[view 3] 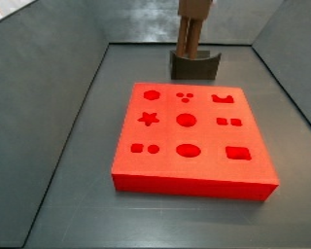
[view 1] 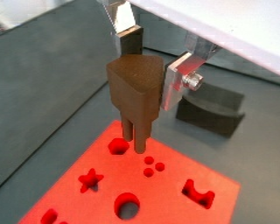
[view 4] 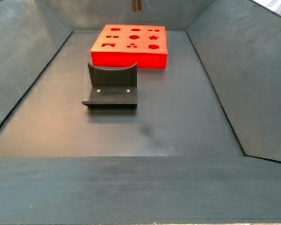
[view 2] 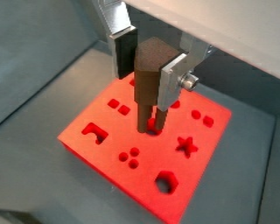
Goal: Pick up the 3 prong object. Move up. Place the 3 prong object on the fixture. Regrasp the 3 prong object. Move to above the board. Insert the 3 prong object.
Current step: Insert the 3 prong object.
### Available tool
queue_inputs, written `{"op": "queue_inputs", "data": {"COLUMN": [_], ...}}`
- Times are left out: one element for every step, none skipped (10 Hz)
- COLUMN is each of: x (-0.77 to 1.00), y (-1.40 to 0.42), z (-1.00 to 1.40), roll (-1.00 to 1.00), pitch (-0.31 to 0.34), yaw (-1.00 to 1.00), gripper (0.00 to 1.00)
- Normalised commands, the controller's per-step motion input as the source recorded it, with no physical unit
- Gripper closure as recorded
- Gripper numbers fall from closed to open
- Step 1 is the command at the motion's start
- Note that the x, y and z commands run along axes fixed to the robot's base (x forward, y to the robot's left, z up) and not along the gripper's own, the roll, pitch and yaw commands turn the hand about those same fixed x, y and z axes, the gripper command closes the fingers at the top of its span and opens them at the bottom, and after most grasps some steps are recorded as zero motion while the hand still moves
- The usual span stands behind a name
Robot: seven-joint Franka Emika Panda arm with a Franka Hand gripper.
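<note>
My gripper (view 1: 154, 59) is shut on the 3 prong object (view 1: 136, 92), a tan-brown blocky peg held upright with its prongs pointing down. It hangs in the air above the orange-red board (view 1: 108, 188), with the prong tips over the area near the three-dot hole (view 1: 154, 164). Both wrist views show this, the gripper (view 2: 146, 63) holding the peg (view 2: 149, 83) over the board (view 2: 119, 140). In a side view the peg (view 3: 190, 39) hangs high under the gripper (view 3: 193, 8), above the board (view 3: 190, 160). The dark fixture (view 3: 193, 66) stands empty beyond the board.
The board and the fixture (view 4: 111, 83) sit on the floor of a grey bin with sloping walls (view 4: 20, 79). The board (view 4: 131, 48) lies at one end, and the fixture (view 1: 213, 109) stands close beside it.
</note>
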Motion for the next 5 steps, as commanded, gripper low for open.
{"op": "queue_inputs", "data": {"x": [0.02,0.05,0.06,0.13,0.52], "y": [0.01,0.0,0.0,0.0,0.27], "z": [-0.41,-0.38,-0.35,-0.33,-0.42], "roll": [-0.01,-0.03,-0.04,-0.05,0.0], "pitch": [0.0,0.0,0.0,0.0,0.019], "yaw": [-0.96,-0.99,-1.0,-0.95,-0.55], "gripper": [1.0,1.0,1.0,1.0,1.0]}}
